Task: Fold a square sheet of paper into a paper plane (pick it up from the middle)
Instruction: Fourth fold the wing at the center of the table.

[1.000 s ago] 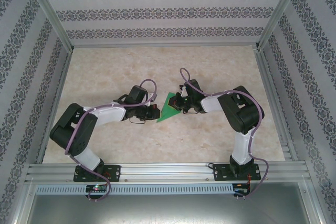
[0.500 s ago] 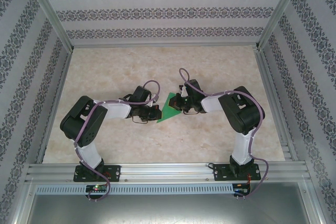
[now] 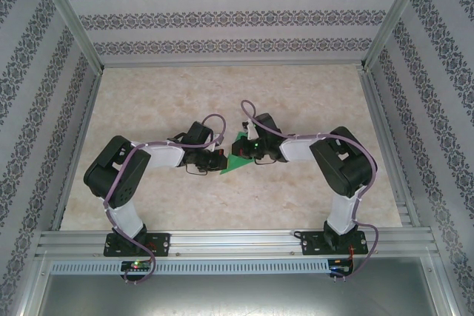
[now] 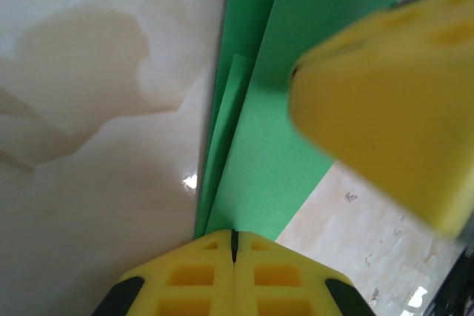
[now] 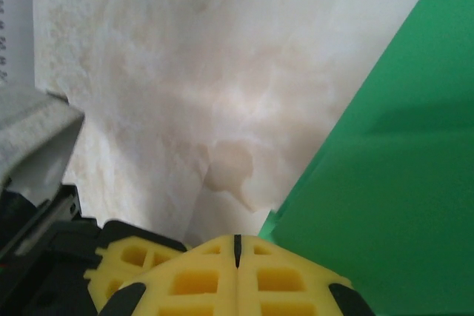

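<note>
Overhead view of a pale marbled table (image 3: pixel 311 94) with my two arms reaching in from the near edge and meeting over a folded green paper (image 3: pixel 230 164), which lies flat on the table between my fingertips. The paper is no longer a plain square: from the left wrist I see it as a long narrow wedge of stacked layers, with straight fold lines running away from me. My left gripper (image 3: pixel 220 160) sits at the paper's left side, at its narrow near tip. Its yellow fingers (image 4: pixel 192 279) are pressed together with only a thin seam between them. The paper's tip ends right at those fingertips, and I cannot tell whether it is pinched there or just touched. My right gripper (image 3: pixel 241 150) comes in from the paper's right side and sits low over its upper half. Those fingers (image 5: pixel 281 283) are also pressed together with nothing between them, and the paper's slanted edge runs just to their right. I judge that I keep both pairs of fingers closed so they work as blunt pressing tools. The left likely pins the tip so the paper cannot slide, and the right bears down on the layers to flatten a fold. The plane looks only partly folded, with wing folds probably still to make.
</note>
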Controlling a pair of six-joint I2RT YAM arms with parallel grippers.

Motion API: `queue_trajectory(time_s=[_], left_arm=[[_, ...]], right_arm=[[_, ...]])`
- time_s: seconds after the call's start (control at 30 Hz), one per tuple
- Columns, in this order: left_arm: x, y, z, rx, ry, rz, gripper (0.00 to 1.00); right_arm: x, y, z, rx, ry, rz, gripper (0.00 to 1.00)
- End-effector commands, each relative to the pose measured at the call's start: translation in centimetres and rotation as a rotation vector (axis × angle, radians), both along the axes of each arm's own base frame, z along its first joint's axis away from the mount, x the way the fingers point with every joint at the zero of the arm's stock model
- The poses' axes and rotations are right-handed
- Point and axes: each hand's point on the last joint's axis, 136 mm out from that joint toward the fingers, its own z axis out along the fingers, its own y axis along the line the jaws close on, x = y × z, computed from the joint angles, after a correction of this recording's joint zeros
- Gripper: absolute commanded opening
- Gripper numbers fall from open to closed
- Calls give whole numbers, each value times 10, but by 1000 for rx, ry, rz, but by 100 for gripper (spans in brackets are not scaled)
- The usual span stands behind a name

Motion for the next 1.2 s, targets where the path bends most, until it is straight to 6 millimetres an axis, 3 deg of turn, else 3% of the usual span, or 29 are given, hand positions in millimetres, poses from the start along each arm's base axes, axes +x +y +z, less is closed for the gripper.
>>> queue_trajectory(time_s=[0.0, 0.17, 0.3, 0.6, 0.7, 0.9, 1.03, 1.17], left_arm=[[-22, 19, -24, 94, 87, -1, 0], [-24, 21, -26, 104, 96, 2, 0], [-28, 26, -30, 138, 121, 5, 0], [-51, 39, -44, 189, 211, -14, 0], [-48, 35, -38, 171, 206, -20, 0], [-33, 21, -22, 121, 164, -40, 0], [-18, 8, -5, 71, 116, -50, 0], [10, -6, 32, 19, 15, -40, 2]], right_arm=[[-12, 0, -12, -16, 28, 22, 0], [-16, -2, -22, -38, 53, 32, 0], [-7, -16, -31, -81, 64, 7, 0], [51, -90, -42, -149, 89, -206, 0], [67, -114, -45, -160, 153, -284, 0], [90, -141, -20, -181, 113, -377, 0], [93, -137, 10, -140, 52, -379, 0], [80, -129, 34, -86, 11, -375, 10]])
